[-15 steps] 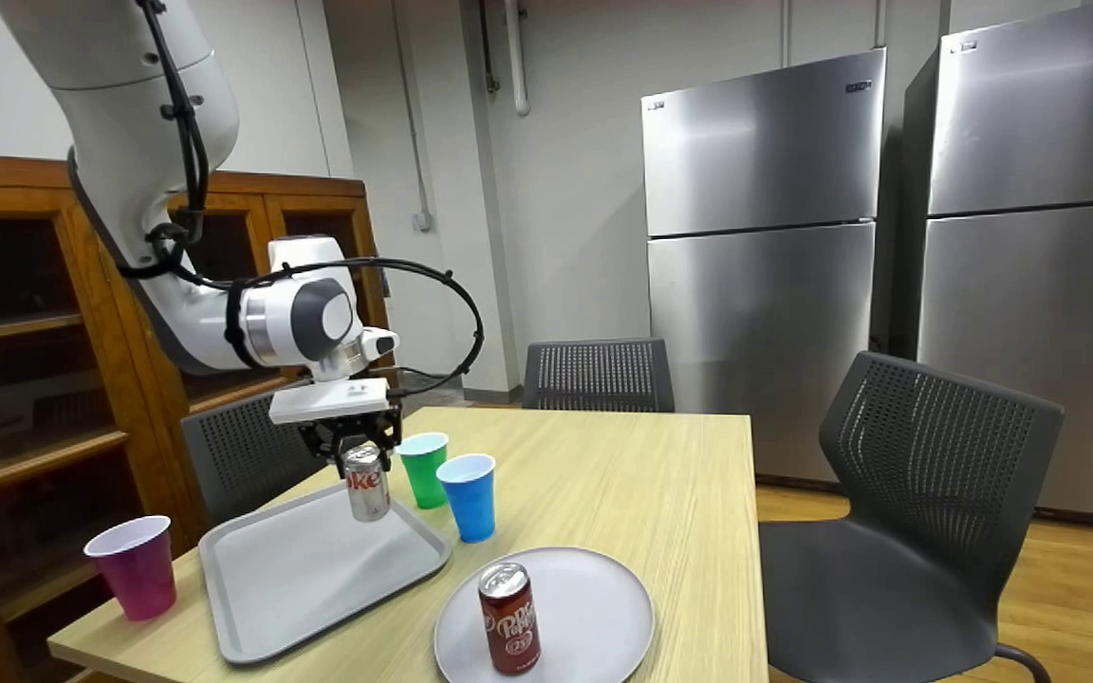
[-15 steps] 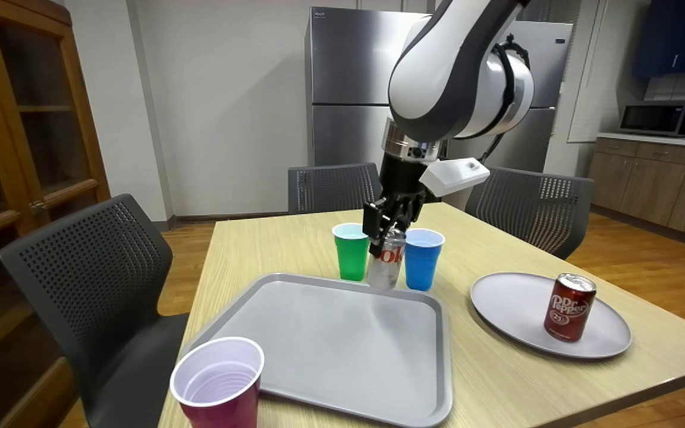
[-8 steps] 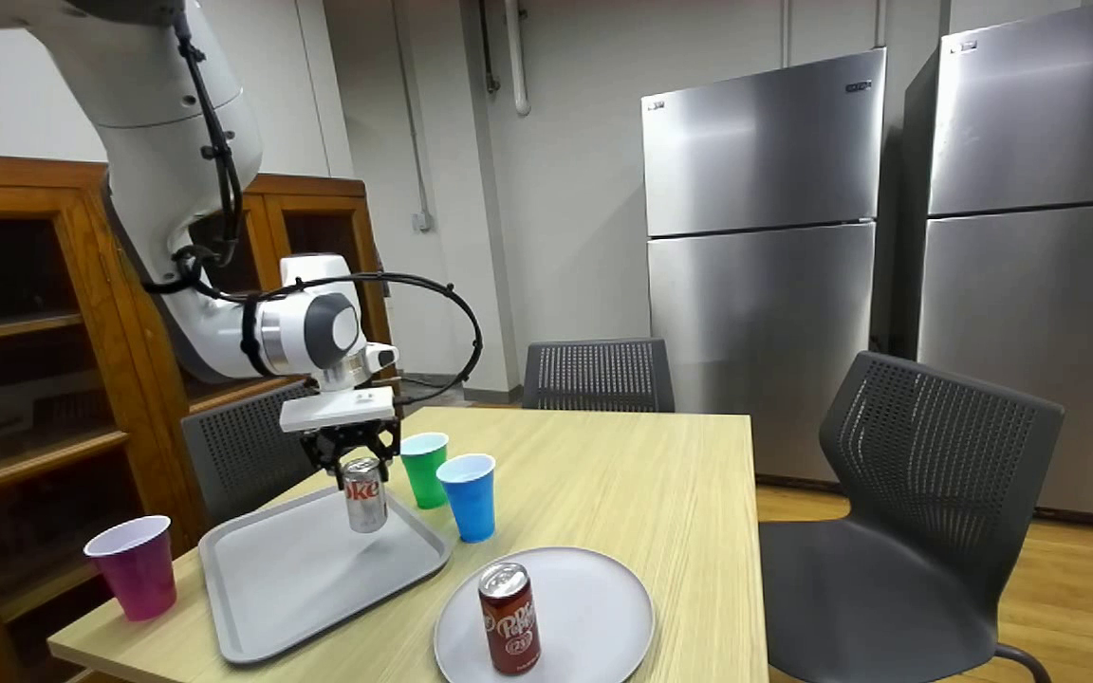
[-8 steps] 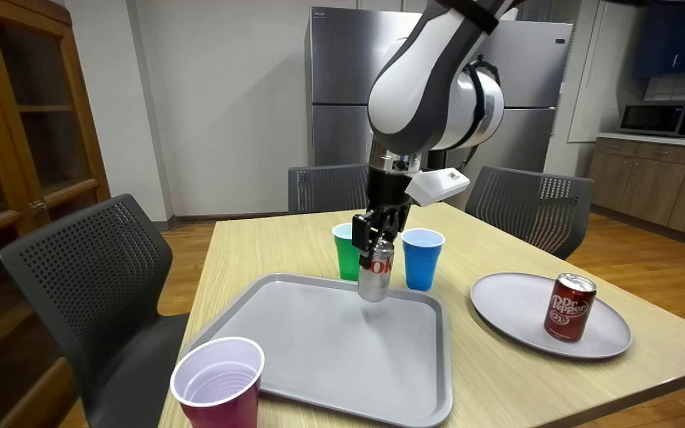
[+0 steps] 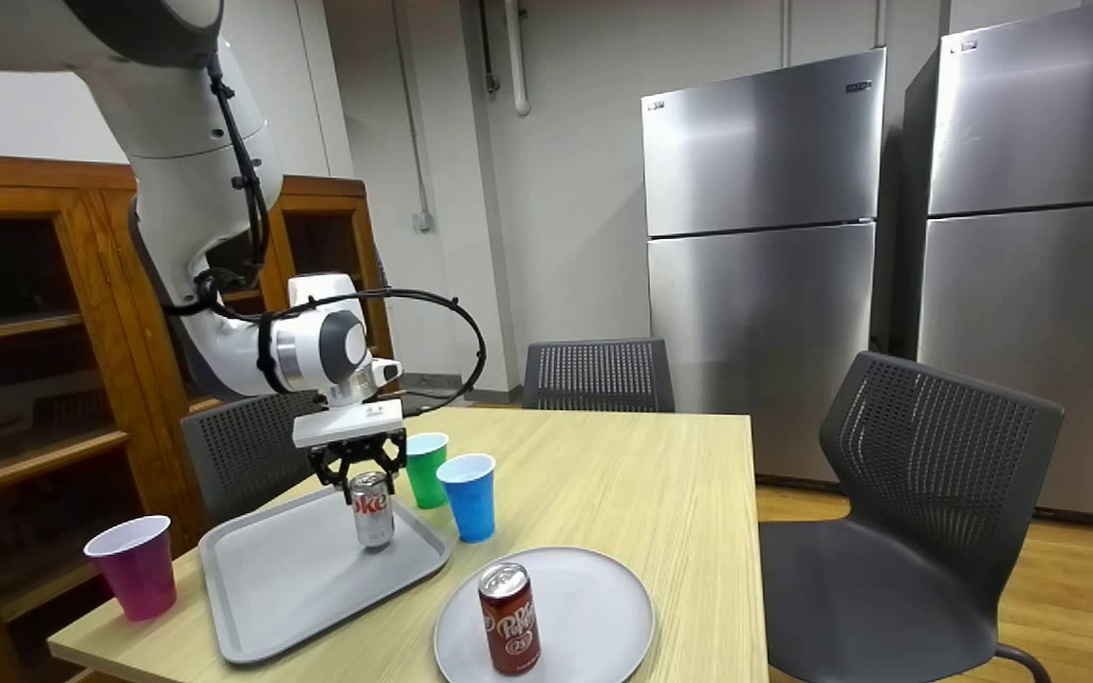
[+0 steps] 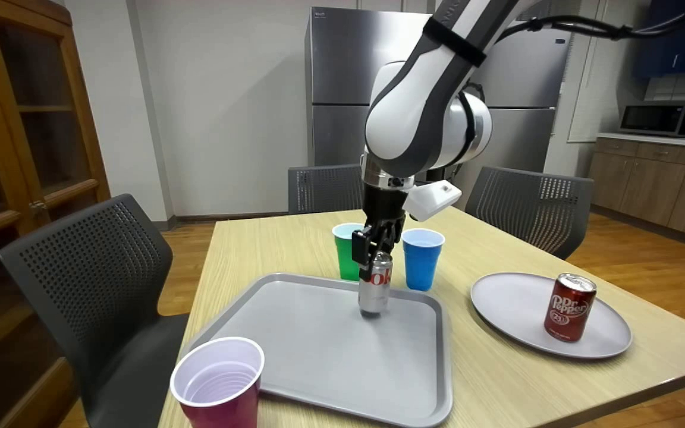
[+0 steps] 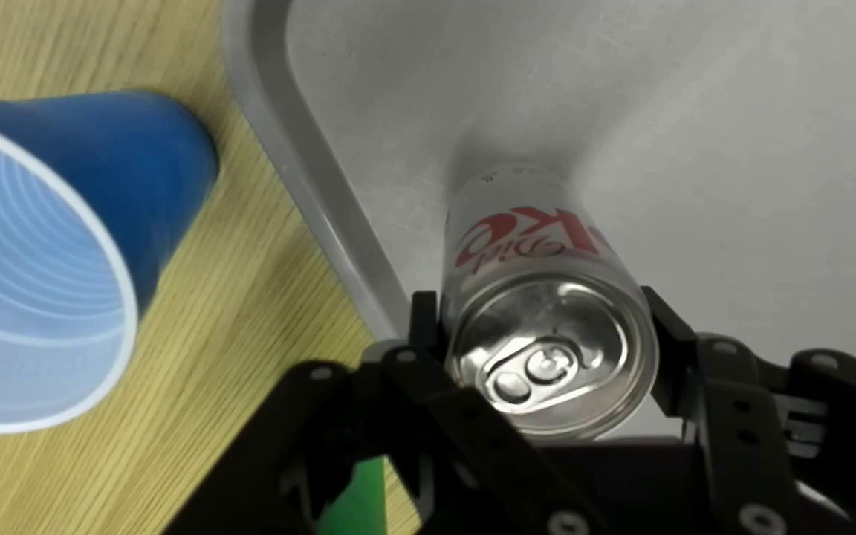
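Coke [image 7: 547, 297], roughly upright in the gripper [image 7: 543, 323], down at the tray [image 6: 319, 351] near the corner beside the blue cup [image 6: 421, 261]. Firmly pinched, by the look of the fit: fingers snug to both sides just under the lid, spread to no more than its width. Likely held that high to keep the knuckles well above the tray, and square across the round body so as not to slip or dent. Base close above or resting on the tray, with a soft shadow tight around the bottom; hard to say which.

Just outside the rim, blue cup and green cup [image 5: 427, 474], standing mouth up, near each other, presumably placed off the tray to leave its surface to other things. At the opposite end of the tray, purple cup [image 5: 134, 574], close to the edge of the table [image 5: 622, 474], perhaps for want of room there.

Farther from the gripper, plate [image 5: 594, 617], carrying a Dr Pepper [image 6: 569, 309], upright and off-centre, steady on a flat base. Around the table, dark chairs [image 5: 935, 474], facing inward for seating. Beyond, cabinet [image 5: 91, 304] and fridges [image 5: 765, 313], well apart from the table, probably to stay out of the way.
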Controlling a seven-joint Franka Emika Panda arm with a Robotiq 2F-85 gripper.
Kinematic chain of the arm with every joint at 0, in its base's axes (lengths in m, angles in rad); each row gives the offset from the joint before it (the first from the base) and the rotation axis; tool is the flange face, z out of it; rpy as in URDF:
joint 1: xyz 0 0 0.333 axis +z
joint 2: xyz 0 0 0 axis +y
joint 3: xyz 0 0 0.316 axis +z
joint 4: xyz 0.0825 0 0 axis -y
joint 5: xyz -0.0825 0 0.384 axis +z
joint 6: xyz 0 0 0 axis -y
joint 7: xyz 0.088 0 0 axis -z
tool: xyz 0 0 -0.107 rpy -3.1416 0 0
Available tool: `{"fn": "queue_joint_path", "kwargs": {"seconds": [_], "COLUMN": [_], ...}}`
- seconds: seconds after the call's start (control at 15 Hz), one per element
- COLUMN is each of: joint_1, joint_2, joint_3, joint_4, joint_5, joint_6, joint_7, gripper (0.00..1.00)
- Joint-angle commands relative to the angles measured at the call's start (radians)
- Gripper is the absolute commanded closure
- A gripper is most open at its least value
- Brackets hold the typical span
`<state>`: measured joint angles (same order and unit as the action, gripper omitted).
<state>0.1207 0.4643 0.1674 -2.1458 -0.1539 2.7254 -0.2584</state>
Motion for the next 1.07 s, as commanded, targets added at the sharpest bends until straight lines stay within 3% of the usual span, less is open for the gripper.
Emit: {"fn": "queue_joint_path", "kwargs": {"seconds": [0.0,0.4,0.47,0.67,1.0], "joint_1": [0.013,0.017,0.017,0.019,-0.003], "joint_2": [0.009,0.01,0.008,0.008,-0.012], "joint_3": [-0.011,-0.019,-0.019,-0.021,0.001], "joint_4": [0.038,0.037,0.036,0.038,0.038], "joint_5": [-0.03,-0.059,-0.061,-0.064,-0.038], "joint_6": [-0.039,-0.043,-0.045,-0.051,-0.058], "joint_7": [-0.008,-0.006,-0.007,-0.005,-0.028], "gripper": [0.61,0.61,0.11,0.01,0.0]}}
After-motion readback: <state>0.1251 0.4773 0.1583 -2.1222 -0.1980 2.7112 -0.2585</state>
